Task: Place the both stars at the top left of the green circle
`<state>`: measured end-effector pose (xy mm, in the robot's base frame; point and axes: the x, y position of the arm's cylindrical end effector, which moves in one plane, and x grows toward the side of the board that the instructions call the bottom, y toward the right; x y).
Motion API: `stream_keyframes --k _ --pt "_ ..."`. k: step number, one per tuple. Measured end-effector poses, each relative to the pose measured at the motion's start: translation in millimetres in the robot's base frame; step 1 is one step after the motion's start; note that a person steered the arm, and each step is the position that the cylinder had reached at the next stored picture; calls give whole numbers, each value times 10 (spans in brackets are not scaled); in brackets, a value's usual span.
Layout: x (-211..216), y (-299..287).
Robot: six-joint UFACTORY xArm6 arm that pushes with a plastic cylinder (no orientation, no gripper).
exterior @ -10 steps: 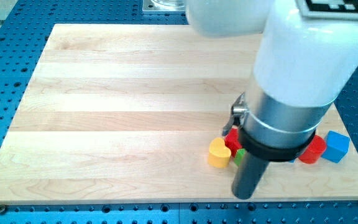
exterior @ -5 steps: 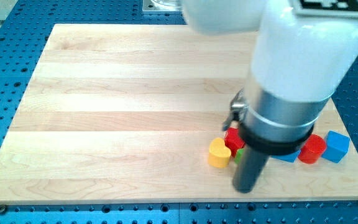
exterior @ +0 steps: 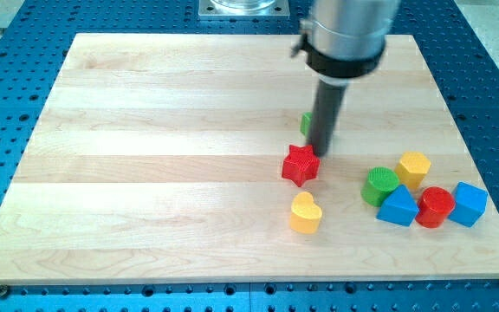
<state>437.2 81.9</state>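
The red star lies right of the board's middle. My tip stands just at its upper right, touching or nearly so. A green block, mostly hidden behind the rod, shows as a sliver at the rod's left; its shape cannot be made out. The green circle sits at the lower right, well to the right of and a little below the red star.
A yellow heart lies below the red star. Beside the green circle are a yellow block, a blue triangle, a red cylinder and a blue cube. The wooden board rests on a blue perforated table.
The arm has moved from the view's bottom right up toward the top, uncovering the lower-right cluster. The red star and the green block now lie farther up than before, by the tip.
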Motion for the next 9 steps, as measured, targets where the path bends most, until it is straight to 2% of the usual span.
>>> stream_keyframes --k 2,3,4,5,6,8,9 --pt "-12 -198" --pt "88 -924" --pt "683 -1245" --pt "974 -877" --pt "974 -570" --pt "579 -340" --pt "178 -241"
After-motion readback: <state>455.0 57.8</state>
